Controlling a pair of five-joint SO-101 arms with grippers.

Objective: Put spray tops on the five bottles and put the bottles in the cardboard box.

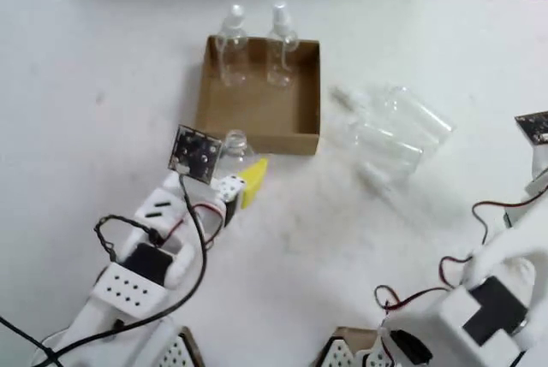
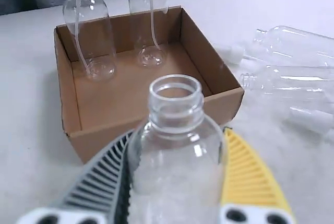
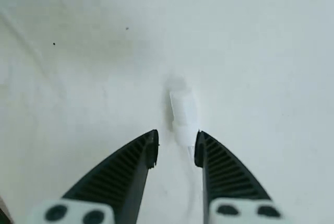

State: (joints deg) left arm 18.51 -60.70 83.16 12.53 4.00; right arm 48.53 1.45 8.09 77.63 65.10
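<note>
My left gripper point(image 2: 175, 203) is shut on a clear bottle point(image 2: 175, 145) that has no top, held upright just in front of the cardboard box point(image 2: 70, 104). From above, this bottle point(image 1: 233, 146) is at the box's point(image 1: 300, 119) near edge. Two bottles with spray tops point(image 1: 233, 46) point(image 1: 281, 42) stand in the box along its far wall. My right gripper point(image 3: 175, 148) is open low over the table, and a white spray top point(image 3: 182, 112) lies between its fingertips, close to one finger.
Clear topless bottles point(image 1: 390, 132) lie in a heap on the table to the right of the box, with a loose spray top point(image 1: 342, 95) beside them. The right arm point(image 1: 488, 298) occupies the near right corner; cables trail around both arms.
</note>
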